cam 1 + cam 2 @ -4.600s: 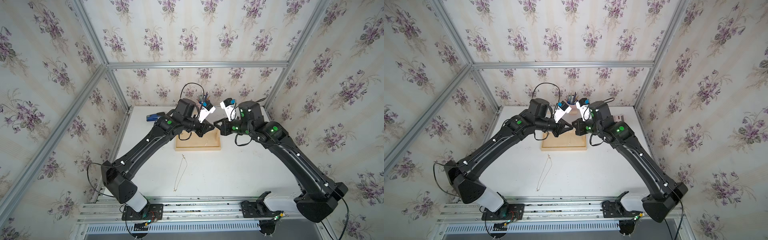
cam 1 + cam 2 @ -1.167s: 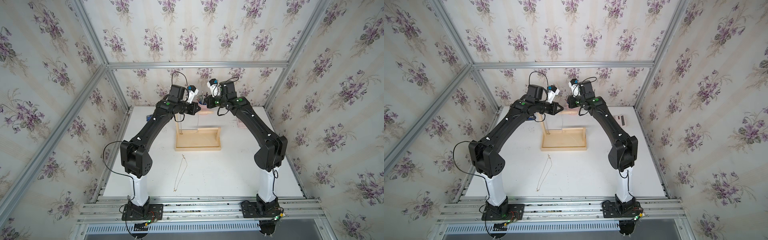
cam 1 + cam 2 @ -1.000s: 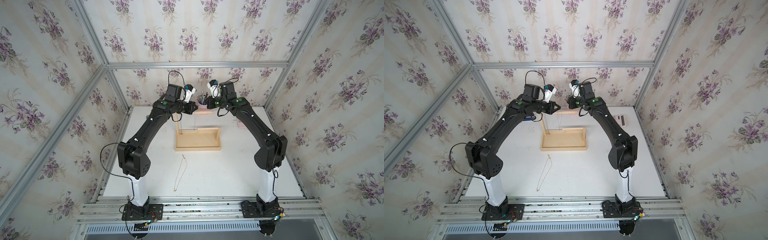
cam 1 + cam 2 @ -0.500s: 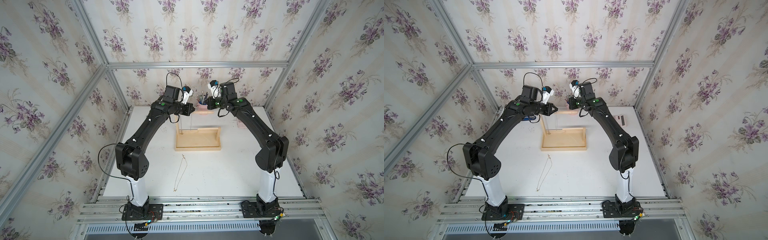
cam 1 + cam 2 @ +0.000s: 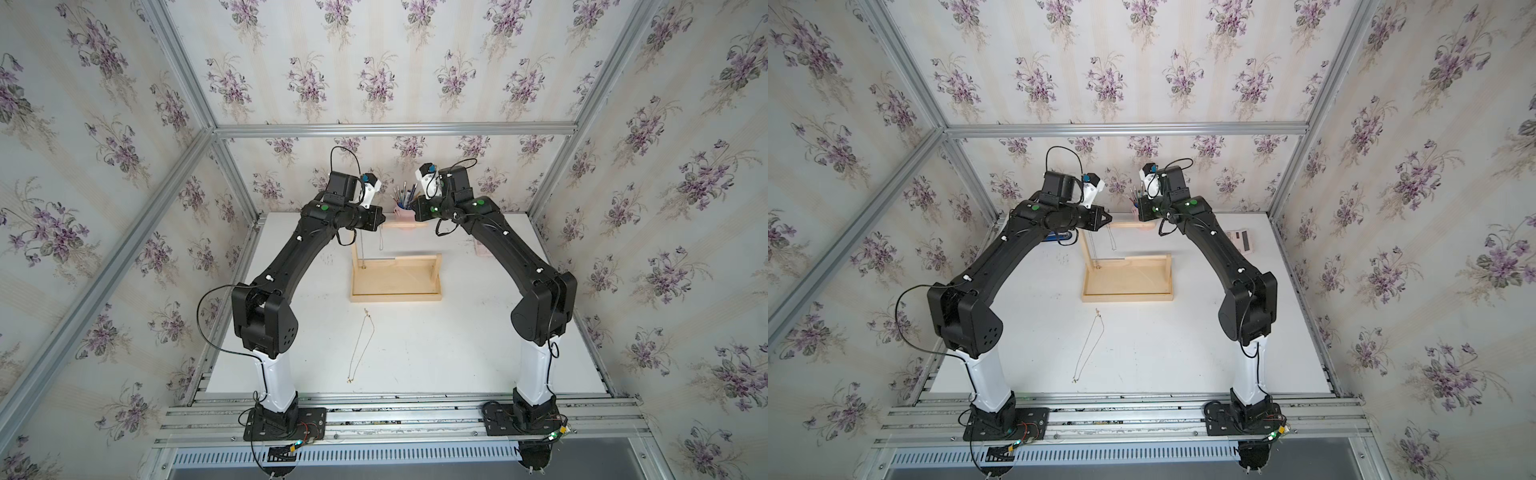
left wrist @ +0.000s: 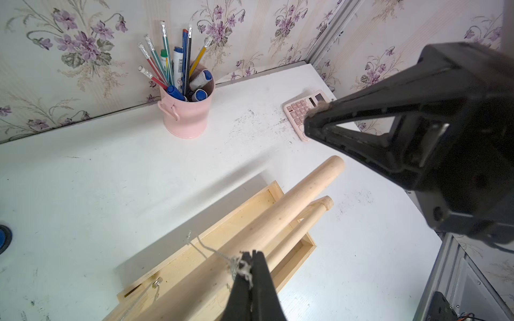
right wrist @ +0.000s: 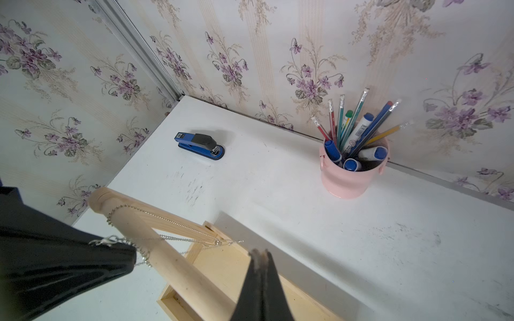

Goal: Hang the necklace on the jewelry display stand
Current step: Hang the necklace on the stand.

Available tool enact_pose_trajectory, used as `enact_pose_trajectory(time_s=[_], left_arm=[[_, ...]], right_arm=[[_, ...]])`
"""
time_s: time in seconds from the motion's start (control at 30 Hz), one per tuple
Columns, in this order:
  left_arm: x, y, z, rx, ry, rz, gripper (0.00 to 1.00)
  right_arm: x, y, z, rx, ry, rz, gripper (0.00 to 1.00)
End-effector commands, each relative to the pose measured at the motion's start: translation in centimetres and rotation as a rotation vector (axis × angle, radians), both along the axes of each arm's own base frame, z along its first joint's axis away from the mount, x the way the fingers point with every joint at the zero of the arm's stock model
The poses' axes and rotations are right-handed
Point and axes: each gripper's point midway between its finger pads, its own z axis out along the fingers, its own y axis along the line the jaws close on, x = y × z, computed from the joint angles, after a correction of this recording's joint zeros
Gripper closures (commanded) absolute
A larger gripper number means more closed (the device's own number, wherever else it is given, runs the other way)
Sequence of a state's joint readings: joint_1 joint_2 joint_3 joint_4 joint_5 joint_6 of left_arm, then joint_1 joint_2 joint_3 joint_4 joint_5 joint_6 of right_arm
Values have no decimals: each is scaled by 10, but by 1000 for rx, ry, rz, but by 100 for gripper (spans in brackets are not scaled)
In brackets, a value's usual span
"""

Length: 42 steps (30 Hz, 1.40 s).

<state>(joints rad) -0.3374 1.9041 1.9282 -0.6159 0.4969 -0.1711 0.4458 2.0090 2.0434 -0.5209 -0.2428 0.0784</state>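
The jewelry display stand (image 5: pixel 395 293) is pale wood, with a tray base and a top bar (image 5: pixel 404 225) at the back middle of the table. A silver necklace (image 7: pixel 172 222) lies draped over the bar's left end, and its strands hang down (image 5: pixel 381 241). My left gripper (image 6: pixel 250 254) is shut on a bunched bit of that chain (image 6: pixel 239 267), level with the bar's left end (image 5: pixel 1109 217). My right gripper (image 7: pixel 260 253) is shut with nothing between its jaws. It sits at the bar's right end (image 5: pixel 415 212).
A thin gold chain (image 5: pixel 360 345) lies stretched out on the table in front of the tray. Behind the stand is a pink cup of pens (image 6: pixel 186 116). A pink calculator (image 5: pixel 1241 241) lies at the back right, a blue stapler (image 7: pixel 201 144) at the back left.
Both arms have moved back and slightly down from high over the tray to the top bar. Over the last second the left gripper drew slightly left with the chain, while the right arm barely moved.
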Motion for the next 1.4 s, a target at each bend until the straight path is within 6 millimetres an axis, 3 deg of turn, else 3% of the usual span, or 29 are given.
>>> enact_pose_trajectory(time_s=[0.0, 0.13, 0.3, 0.47, 0.73, 1.13, 1.37], left_arm=[[0, 3, -4, 15, 11, 7, 96], [0, 6, -5, 19, 13, 13, 93], [-3, 11, -9, 19, 36, 29, 77], [-7, 14, -14, 22, 50, 42, 70], [-13, 12, -17, -1, 82, 31, 42], [-18, 8, -29, -21, 122, 22, 29], [-16, 1, -24, -57, 116, -2, 16]], right_arm=[[1, 0, 7, 4, -25, -4, 100], [0, 0, 8, 6, -25, 1, 100], [-2, 0, 6, 6, -15, 0, 100], [-6, -3, 10, 12, -25, -4, 100], [-9, -5, 9, 9, -22, -8, 100], [-14, -7, 6, 15, -19, -7, 100], [-16, -7, 5, 14, -15, -8, 100]])
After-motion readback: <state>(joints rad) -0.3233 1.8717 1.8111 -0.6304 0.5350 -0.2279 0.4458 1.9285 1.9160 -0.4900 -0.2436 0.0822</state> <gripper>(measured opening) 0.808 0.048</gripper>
